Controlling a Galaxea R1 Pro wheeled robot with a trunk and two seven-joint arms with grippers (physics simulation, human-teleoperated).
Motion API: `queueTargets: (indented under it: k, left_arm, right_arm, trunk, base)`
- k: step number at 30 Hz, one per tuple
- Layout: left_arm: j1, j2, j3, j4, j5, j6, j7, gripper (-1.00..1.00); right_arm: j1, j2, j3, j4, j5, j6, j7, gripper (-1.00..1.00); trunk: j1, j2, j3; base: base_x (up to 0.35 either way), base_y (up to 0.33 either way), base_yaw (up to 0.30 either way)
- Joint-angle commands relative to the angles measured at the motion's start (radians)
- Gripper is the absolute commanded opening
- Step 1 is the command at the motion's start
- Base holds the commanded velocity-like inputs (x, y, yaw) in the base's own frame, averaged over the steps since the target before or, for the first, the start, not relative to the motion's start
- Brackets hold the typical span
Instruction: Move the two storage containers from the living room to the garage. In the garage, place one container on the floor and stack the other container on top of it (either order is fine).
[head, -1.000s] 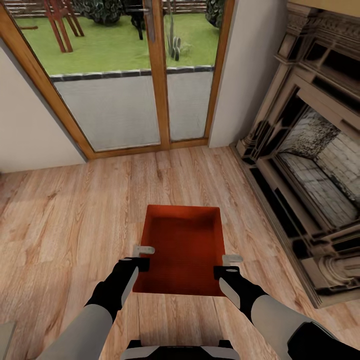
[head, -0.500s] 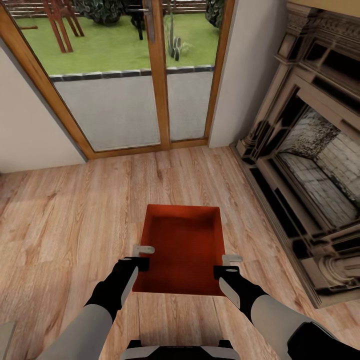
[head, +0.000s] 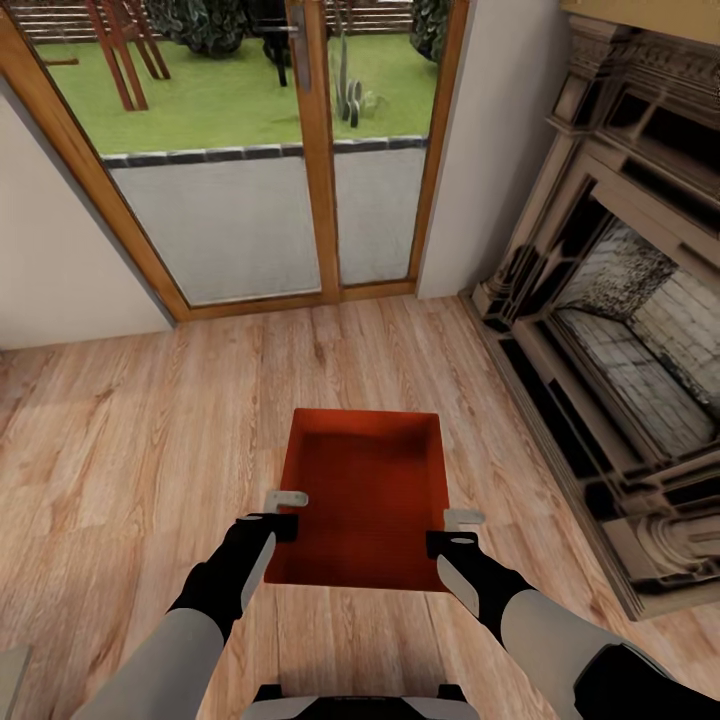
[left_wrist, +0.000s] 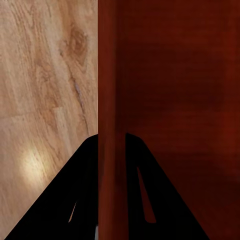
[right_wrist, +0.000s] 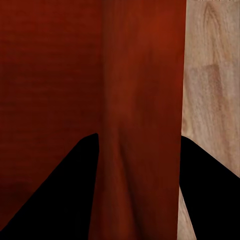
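Living room, wood-plank floor (head: 120, 420) before glass garden doors (head: 250, 150) and fireplace (head: 620, 330): one red-orange storage container (head: 365, 495), open side up, left gripper (head: 285, 512) clamped on one side wall, right gripper (head: 457, 530) on the opposite, evidently balanced for carrying.

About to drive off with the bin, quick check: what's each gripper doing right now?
Left gripper: shut on the storage container's left wall.
Right gripper: shut on its right wall.

One red-orange storage container (head: 365, 495) held above a wood-plank floor (head: 130, 430). Two robot grippers, the left gripper (head: 281, 512) and the right gripper (head: 458, 530). One fireplace (head: 620, 330). One pair of glass garden doors (head: 260, 150).
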Motion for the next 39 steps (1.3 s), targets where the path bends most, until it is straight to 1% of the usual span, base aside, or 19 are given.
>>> queueTargets:
  k: [1, 7, 11, 14, 25, 39]
  left_arm:
    - [0.000, 0.001, 0.001, 0.000, -0.011, 0.008, 0.005, -1.00]
    - [0.000, 0.000, 0.001, -0.001, -0.012, 0.008, 0.009, -1.00]
    - [0.000, -0.001, 0.001, -0.001, -0.012, 0.007, 0.043, -1.00]
    - [0.000, -0.001, 0.001, -0.001, -0.011, 0.007, 0.051, -1.00]
    - [0.000, 0.001, 0.001, 0.001, -0.008, 0.006, 0.047, -1.00]
    - [0.000, 0.001, 0.001, 0.005, -0.007, 0.007, 0.049, -1.00]
  right_arm:
    - [-0.002, -0.014, -0.006, -0.005, 0.027, 0.001, -0.008, -1.00]
    - [-0.002, -0.013, -0.006, -0.005, 0.027, 0.001, -0.008, -1.00]
    - [-0.002, -0.014, -0.006, -0.005, 0.027, 0.001, -0.008, -1.00]
    - [-0.002, -0.013, -0.006, -0.004, 0.027, 0.001, -0.008, -1.00]
    - [-0.002, -0.016, -0.007, -0.004, 0.027, 0.001, -0.009, -1.00]
    - [-0.002, -0.003, -0.007, -0.003, 0.027, 0.001, -0.012, -1.00]
  trunk:
    - [0.001, -0.002, 0.000]
    - [0.001, -0.002, 0.010]
    - [0.001, -0.002, 0.016]
    - [0.001, -0.002, 0.021]
    - [0.001, -0.002, 0.039]
    - [0.001, -0.002, 0.061]
  base:
    - [0.000, 0.000, 0.000]
    - [0.000, 0.000, 0.000]
    - [0.000, 0.000, 0.000]
    - [0.000, 0.000, 0.000]
    - [0.000, 0.000, 0.000]
    - [0.000, 0.000, 0.000]
